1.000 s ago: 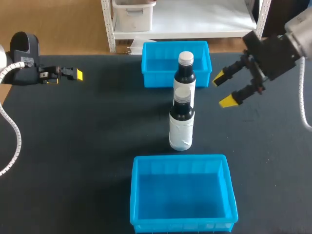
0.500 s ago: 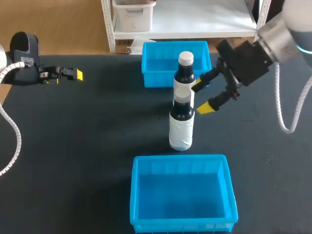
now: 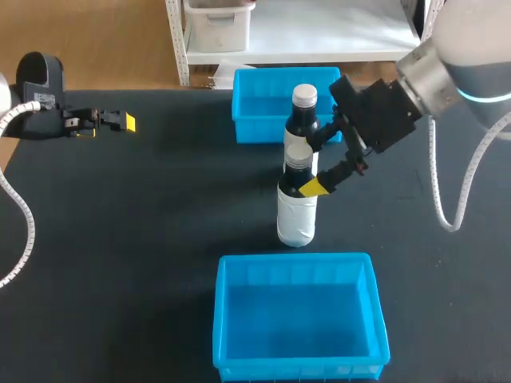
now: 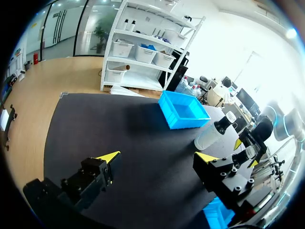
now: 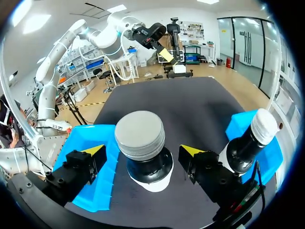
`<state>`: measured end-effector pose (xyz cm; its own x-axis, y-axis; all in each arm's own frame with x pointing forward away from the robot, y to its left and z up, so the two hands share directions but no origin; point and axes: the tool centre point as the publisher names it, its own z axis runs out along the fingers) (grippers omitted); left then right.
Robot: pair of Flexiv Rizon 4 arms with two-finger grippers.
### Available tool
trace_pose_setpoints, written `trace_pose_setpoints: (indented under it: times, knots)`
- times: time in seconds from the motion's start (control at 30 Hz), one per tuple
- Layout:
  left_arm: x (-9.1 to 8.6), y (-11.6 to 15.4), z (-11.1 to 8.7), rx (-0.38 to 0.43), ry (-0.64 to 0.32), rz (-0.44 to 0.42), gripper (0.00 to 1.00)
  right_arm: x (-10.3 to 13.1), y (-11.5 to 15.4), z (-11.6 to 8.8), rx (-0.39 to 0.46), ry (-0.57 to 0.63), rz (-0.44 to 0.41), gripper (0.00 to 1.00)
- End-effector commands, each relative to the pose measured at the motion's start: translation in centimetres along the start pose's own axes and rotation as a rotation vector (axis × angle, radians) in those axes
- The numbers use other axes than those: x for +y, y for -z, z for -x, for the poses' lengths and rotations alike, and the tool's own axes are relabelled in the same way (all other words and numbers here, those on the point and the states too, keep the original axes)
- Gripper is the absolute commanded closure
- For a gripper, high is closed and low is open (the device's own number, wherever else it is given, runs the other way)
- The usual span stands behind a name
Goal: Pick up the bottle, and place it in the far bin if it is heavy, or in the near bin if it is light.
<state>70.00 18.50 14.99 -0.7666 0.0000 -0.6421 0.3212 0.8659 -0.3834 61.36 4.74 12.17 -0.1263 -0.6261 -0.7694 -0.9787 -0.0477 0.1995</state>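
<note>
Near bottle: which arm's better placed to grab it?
Right. The right gripper has its open fingers on either side of the near bottle's dark upper part, not touching, so it likely only needs to close. The left gripper sits open near the table's left edge, far from it.

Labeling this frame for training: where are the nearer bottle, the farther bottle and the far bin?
nearer bottle (image 3: 295,215), head view, white label.
farther bottle (image 3: 304,96), head view, its cap.
far bin (image 3: 257,132), head view, front wall.
</note>
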Motion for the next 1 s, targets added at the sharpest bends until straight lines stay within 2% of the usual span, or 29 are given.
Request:
trace_pose_setpoints:
  times: [0.03, 0.83, 1.0]
  knots:
    - [0.0, 0.0, 0.0, 0.0, 0.0, 0.0, 0.0, -0.13, -0.96, -0.25, -0.005, -0.007, -0.005, 0.0]
    - [0.0, 0.0, 0.0, 0.0, 0.0, 0.0, 0.0, -0.55, -1.37, 0.21, -0.06, -0.02, -0.045, 0.0]
    - [0.0, 0.0, 0.0, 0.0, 0.0, 0.0, 0.0, -0.65, -1.17, 0.3, -0.065, -0.017, -0.05, 0.08]
